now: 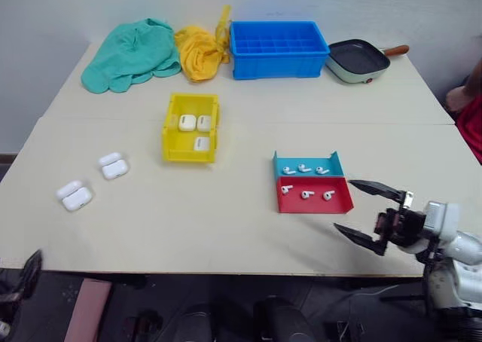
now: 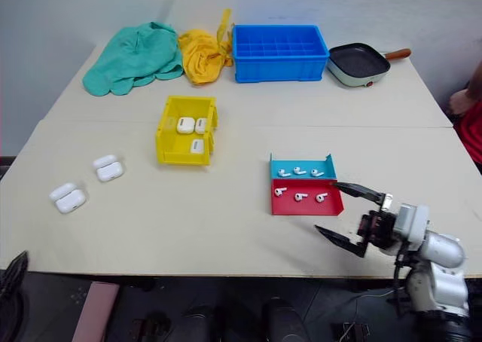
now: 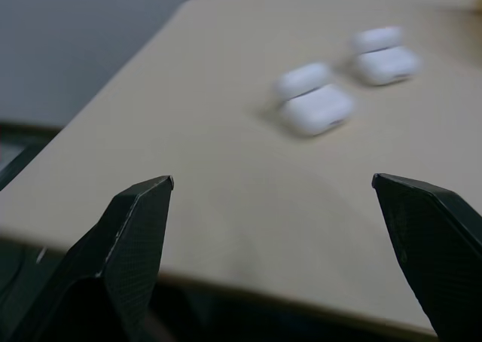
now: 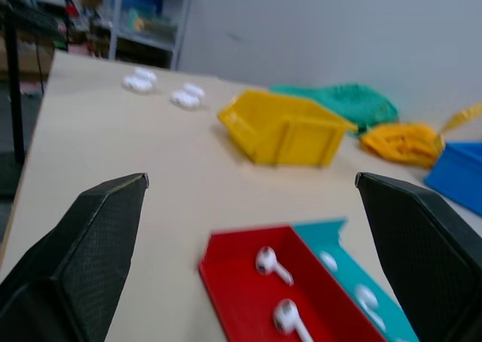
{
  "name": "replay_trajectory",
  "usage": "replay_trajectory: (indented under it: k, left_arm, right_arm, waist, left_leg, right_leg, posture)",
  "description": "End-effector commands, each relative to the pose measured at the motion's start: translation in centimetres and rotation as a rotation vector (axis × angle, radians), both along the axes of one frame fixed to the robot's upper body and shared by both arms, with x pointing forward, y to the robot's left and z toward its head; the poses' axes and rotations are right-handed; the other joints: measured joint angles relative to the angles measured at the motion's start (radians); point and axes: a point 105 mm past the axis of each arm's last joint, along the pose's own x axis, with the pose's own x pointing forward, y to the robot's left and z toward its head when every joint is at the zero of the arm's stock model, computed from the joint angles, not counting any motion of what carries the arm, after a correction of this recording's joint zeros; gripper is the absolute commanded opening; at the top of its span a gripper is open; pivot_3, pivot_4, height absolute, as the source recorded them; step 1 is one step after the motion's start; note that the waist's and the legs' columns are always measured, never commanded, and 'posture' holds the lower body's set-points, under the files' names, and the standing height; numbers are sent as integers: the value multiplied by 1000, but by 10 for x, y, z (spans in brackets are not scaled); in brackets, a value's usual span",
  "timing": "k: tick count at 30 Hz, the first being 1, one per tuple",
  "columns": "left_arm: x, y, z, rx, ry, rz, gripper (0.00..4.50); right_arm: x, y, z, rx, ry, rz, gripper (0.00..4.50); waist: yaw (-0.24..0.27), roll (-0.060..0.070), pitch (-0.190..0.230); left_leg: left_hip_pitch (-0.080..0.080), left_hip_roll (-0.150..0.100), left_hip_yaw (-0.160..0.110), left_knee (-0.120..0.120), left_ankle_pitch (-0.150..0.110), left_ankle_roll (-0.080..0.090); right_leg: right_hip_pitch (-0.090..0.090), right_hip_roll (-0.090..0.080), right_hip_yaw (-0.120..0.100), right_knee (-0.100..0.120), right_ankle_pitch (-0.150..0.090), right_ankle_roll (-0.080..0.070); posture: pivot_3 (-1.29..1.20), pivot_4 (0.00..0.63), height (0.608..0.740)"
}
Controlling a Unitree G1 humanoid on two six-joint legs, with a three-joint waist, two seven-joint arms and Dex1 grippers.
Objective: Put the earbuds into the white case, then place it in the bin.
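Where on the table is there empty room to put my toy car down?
Bare tabletop lies between the yellow plastic bin and the red and teal trays, and along the near edge below the open white cases. The far edge is crowded: cloths, blue crate, pan.

There are no words, numbers or signs to read on anything here. The white cases (image 1: 194,123) in the yellow bin (image 1: 172,135) are plain. The red tray (image 1: 339,200) and the blue crate (image 1: 279,59) are plain too.
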Motion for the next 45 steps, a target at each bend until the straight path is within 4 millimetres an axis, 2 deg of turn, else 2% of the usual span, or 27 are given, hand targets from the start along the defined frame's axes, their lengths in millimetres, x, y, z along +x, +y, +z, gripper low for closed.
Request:
replay_trajectory:
  k: [1, 3, 5, 6, 7, 9, 10, 14, 20, 24, 32, 37, 42, 45]
  left_arm:
    - [-16, 14, 6, -51, 13, 192, 4459]
    - [-12, 11, 5, -101, 69, 194, 4459]
    - [0, 2, -1, -176, 200, 163, 4459]
    - [8, -1, 4, -184, 192, 158, 4459]
    - [28, -8, 22, -178, 126, 139, 4459]
    - [56, -19, 48, -190, 32, 149, 4459]
    - [65, -23, 53, -203, 32, 174, 4459]
    - [95, -42, 65, -229, 50, 256, 4459]
    - [140, -66, 84, -258, 27, 312, 4459]
    - [168, -77, 80, -257, 51, 341, 4459]
    - [180, -77, 63, -356, 103, 403, 4459]
    - [188, -76, 63, -367, 135, 342, 4459]
    - [192, -74, 52, -380, 213, 290, 4459]
    - [191, -66, 53, -316, 253, 290, 4459]
  right_arm:
    - [-8, 12, 5, 0, -60, 83, 4500]
    - [-9, 12, 3, 0, -45, 101, 4500]
    - [-7, 10, 1, -1, -35, 92, 4500]
    - [-6, 9, 1, -4, -34, 90, 4500]
    - [-5, 8, 0, -6, -29, 89, 4500]
    - [-4, 7, -3, -12, -12, 105, 4500]
    - [-4, 7, -4, -18, -4, 113, 4500]
    - [-2, 7, -2, -21, -7, 121, 4500]
    - [0, 10, 2, -16, -15, 96, 4500]
    - [-2, 17, 5, -15, -13, 98, 4500]
    - [0, 20, 8, -2, -13, 61, 4500]
    - [0, 20, 8, -6, -15, 42, 4500]
    - [-1, 20, 8, 0, -18, 27, 4500]
    - [-2, 21, 8, 3, -15, 25, 4500]
  waist:
    - [4, -3, 0]
    - [21, -4, -1]
    - [30, -5, -1]
    - [29, -5, -1]
    - [28, -4, -1]
    - [34, -3, -1]
    - [35, -4, -1]
    - [16, -2, -1]
    - [29, -2, -1]
    - [30, -2, -1]
    - [29, -2, -1]
    - [31, -2, -1]
    - [33, -2, -1]
    - [30, -2, -1]
  left_leg:
    - [0, 0, 0, 0, 0, 0]
    - [0, -1, -3, 1, 0, 0]
    - [0, -1, -4, 2, 0, 0]
    - [0, -1, -6, 2, 0, 0]
    - [0, -1, -7, 2, 0, 0]
    - [0, -2, -7, 2, 1, 0]
    - [0, -2, -8, 2, 2, -1]
    - [0, -1, -6, 1, 3, -2]
    - [0, -1, -8, 2, 8, -10]
    - [-1, -1, -7, 2, 9, -11]
    - [-2, -1, -7, 3, 10, -13]
    - [-2, -1, -8, 3, 10, -14]
    - [-2, -1, -8, 3, 10, -14]
    - [-2, -1, -8, 3, 10, -14]
  right_leg:
    - [0, 0, 0, 0, 0, 0]
    - [1, 0, 0, 0, 0, 0]
    - [2, -1, 0, 0, 0, 0]
    - [3, -1, 0, 0, 0, 0]
    - [3, 0, 1, 1, 0, 0]
    - [4, -1, 0, 0, 0, 0]
    - [4, -1, 0, 1, 0, 0]
    - [5, -1, 0, 1, 0, 0]
    - [4, 1, -1, 3, 1, 1]
    - [4, 1, -1, 3, 1, 1]
    - [1, 2, -1, 5, 1, 2]
    - [1, 2, -1, 5, 1, 2]
    - [1, 2, -1, 6, 1, 2]
    - [0, 2, -1, 6, 1, 2]
  posture:
    - [0, 150, 740]
    - [0, 150, 740]
    - [0, 150, 740]
    - [0, 150, 740]
    - [0, 150, 740]
    - [0, 150, 740]
    - [0, 150, 740]
    - [0, 150, 740]
    - [0, 150, 740]
    - [0, 150, 740]
    - [0, 150, 740]
    - [0, 150, 740]
    - [0, 150, 740]
    - [0, 150, 740]
